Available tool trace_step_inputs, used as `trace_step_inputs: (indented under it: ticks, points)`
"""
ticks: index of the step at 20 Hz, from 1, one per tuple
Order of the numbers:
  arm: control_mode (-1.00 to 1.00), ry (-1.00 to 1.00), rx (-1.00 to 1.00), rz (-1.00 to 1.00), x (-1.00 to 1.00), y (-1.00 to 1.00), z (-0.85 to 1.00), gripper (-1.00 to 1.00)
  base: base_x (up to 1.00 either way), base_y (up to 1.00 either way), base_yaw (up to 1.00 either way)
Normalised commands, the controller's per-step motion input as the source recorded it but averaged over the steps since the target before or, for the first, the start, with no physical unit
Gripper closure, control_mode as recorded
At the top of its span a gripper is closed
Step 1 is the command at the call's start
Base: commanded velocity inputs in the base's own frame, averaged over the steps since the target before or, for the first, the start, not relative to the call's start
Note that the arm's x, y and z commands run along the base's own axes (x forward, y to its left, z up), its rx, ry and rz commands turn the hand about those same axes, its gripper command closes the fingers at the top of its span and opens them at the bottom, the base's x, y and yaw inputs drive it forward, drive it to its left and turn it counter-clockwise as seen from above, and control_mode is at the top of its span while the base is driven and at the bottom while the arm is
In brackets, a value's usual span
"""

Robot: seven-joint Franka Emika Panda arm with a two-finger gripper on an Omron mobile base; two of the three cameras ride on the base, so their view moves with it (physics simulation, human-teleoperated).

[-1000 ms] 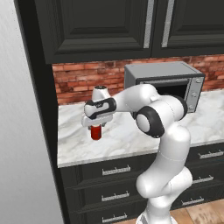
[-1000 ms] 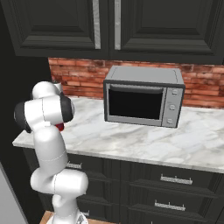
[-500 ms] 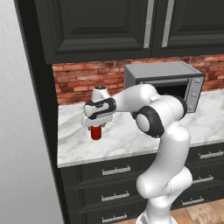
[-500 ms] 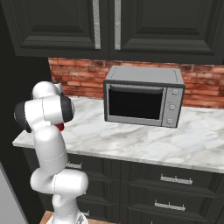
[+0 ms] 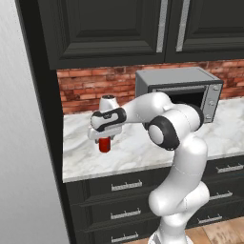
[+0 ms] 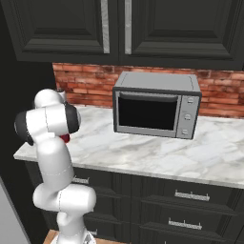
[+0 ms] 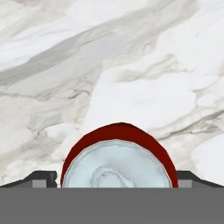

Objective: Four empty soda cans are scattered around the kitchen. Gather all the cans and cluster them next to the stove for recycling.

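The pincer (image 5: 105,139) is hanging right over a red soda can (image 5: 104,145), jaws spread wide apart. The can is standing upright on the marble table (image 5: 138,152), fingertips (image 7: 41,178) flanking its silver top.

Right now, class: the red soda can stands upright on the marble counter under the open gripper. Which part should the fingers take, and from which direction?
Grip the soda can by its round side wall, coming straight down from above. It stands upright, silver top facing the hand camera, and the open gripper already has a finger on either side, so closing across the body should hold it.
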Motion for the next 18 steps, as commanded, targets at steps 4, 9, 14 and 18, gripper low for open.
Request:
trace_step_inputs:
  ticks: [4, 9, 14, 18]
  points:
    - [-1.00, 0.00, 0.00, 0.00, 0.00, 0.00, -0.21, -1.00, 0.00, 0.00, 0.00]
    - [-1.00, 0.00, 0.00, 0.00, 0.00, 0.00, -0.23, -1.00, 0.00, 0.00, 0.00]
    - [-1.00, 0.01, 0.00, 0.00, 0.00, 0.00, 0.00, 1.00, 0.00, 0.00, 0.00]
    - [-1.00, 0.00, 0.00, 0.00, 0.00, 0.00, 0.00, 1.00, 0.00, 0.00, 0.00]
